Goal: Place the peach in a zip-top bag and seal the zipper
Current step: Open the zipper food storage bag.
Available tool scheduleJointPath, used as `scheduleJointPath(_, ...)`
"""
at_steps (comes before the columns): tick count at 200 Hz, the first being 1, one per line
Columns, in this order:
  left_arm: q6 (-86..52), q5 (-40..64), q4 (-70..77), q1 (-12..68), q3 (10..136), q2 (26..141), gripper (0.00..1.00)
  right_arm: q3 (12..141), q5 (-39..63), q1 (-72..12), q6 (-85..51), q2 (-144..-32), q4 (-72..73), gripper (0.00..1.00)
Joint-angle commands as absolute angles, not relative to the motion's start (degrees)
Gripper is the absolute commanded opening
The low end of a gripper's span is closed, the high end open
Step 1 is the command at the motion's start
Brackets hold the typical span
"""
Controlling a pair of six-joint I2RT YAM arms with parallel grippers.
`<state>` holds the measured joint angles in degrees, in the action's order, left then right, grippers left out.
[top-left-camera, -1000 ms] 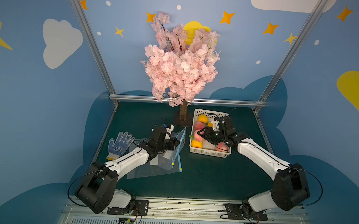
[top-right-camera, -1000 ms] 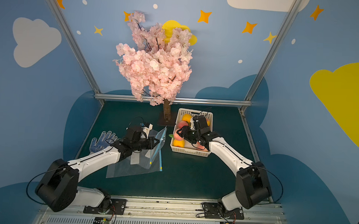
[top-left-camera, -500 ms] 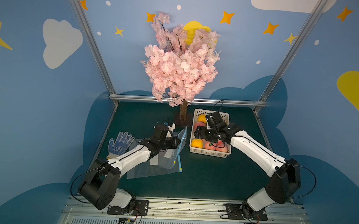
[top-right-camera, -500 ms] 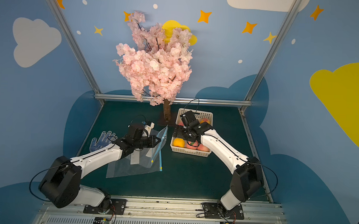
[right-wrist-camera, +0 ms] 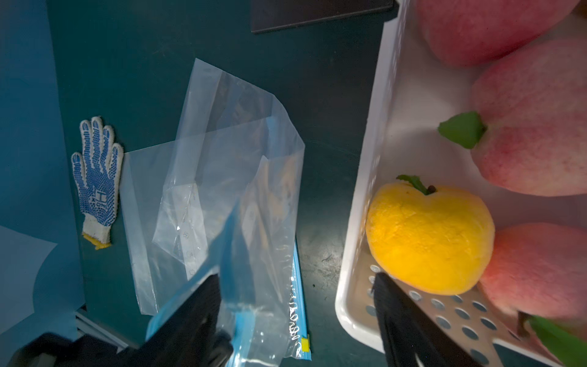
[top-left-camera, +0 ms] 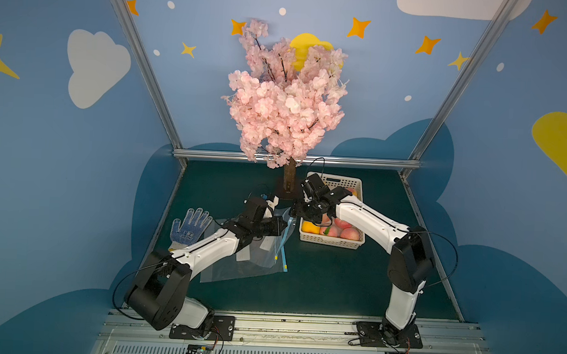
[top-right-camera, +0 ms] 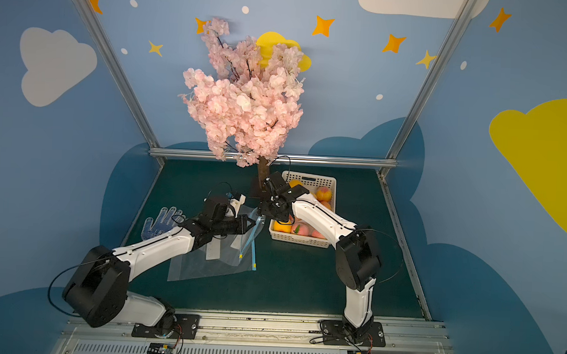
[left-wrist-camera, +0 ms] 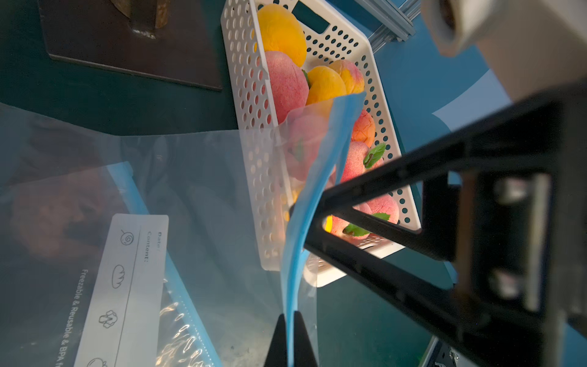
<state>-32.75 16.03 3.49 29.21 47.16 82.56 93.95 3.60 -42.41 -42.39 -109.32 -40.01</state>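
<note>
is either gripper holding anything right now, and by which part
The left gripper pinches the bag by its blue zipper strip. The right gripper is open and holds nothing.

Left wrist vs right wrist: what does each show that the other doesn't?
Left wrist only: left tool shut on the zipper strip of the bag, plus the white label. Right wrist only: the glove. The right tool is open, one finger by the bag, the other over the basket beside a yellow peach. Both: right tool, bag, basket, pink peaches.
</note>
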Motion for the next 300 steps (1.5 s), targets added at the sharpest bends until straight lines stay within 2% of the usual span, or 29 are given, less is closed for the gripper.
scheduleJointPath(1, -31.9, 15.0, 3.5, 29.4, 48.7, 82.7, 0.03, 97.3, 2.4, -43.2, -42.8, -111.2, -45.4, 0.69)
scheduleJointPath(26, -32.1, 8.4, -0.2, 29.4, 49.9, 82.2, 0.03, 98.0, 0.3, -43.6, -42.7, -111.3, -49.8, 0.53)
scheduleJointPath(47, -31.1, 4.4, -2.5, 29.5, 50.7, 82.0, 0.03, 97.3, -1.1, -43.9, -42.4, -109.7, -52.1, 0.43)
scheduleJointPath(84, -28.9, 2.4, -4.1, 29.5, 52.6, 81.8, 0.03, 95.7, -2.6, -44.1, -42.4, -108.0, -53.9, 0.39)
scheduleJointPath(113, -27.5, -1.3, -7.2, 29.7, 55.0, 81.6, 0.03, 95.7, -2.1, -43.9, -41.6, -108.5, -54.6, 0.28)
scheduleJointPath(132, -26.9, -4.5, -9.4, 29.6, 56.2, 80.3, 0.03, 95.8, -4.8, -43.6, -41.1, -109.3, -55.4, 0.26)
scheduleJointPath(159, -26.4, -5.3, -10.8, 29.6, 57.0, 77.9, 0.03, 96.8, -9.1, -42.4, -40.2, -111.4, -57.2, 0.26)
scheduleJointPath(187, -26.6, -4.4, -10.9, 29.7, 57.1, 77.2, 0.03, 100.0, -8.2, -42.1, -37.0, -113.4, -56.9, 0.28)
scheduleJointPath(225, -26.5, -2.3, -11.1, 30.1, 58.3, 82.1, 0.03, 100.2, -1.3, -42.5, -32.2, -109.3, -51.5, 0.43)
scheduleJointPath(272, -27.0, -0.7, -11.1, 31.2, 61.1, 88.2, 0.03, 91.1, 6.3, -40.1, -31.1, -100.2, -44.8, 0.6)
scheduleJointPath(300, -27.2, -0.4, -11.1, 31.7, 62.3, 90.3, 0.03, 85.3, 4.5, -37.4, -30.7, -94.8, -43.6, 0.69)
